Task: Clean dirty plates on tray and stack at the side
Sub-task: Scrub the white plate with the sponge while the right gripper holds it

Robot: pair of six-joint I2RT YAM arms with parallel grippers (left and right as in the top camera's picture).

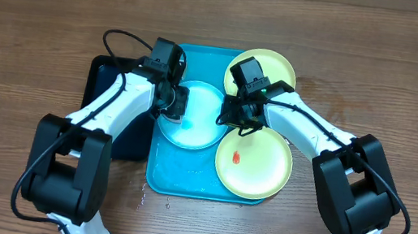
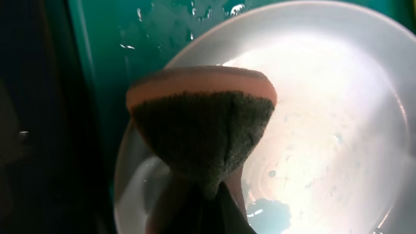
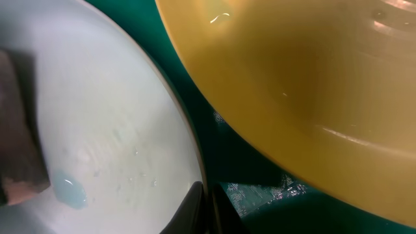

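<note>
Orange foam sponge [image 2: 201, 123] with dark green scouring face: pinched tight in your left gripper [image 2: 195, 211], over the round light blue plastic plate [image 2: 325, 97]. Your right gripper [image 3: 207, 209]: jaws narrow, nipping that plate's right rim. Bright turquoise rectangular plastic tray [image 1: 176, 176]: carries the wet blue plate centrally and two light green round plates on its right rim, the near one [image 1: 262, 174] red-smeared, the far one [image 1: 273, 67] unmarked.

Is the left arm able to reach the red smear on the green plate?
Probably not easily: the right arm's fingers sit between its sponge and that smear, crowding the way.
</note>
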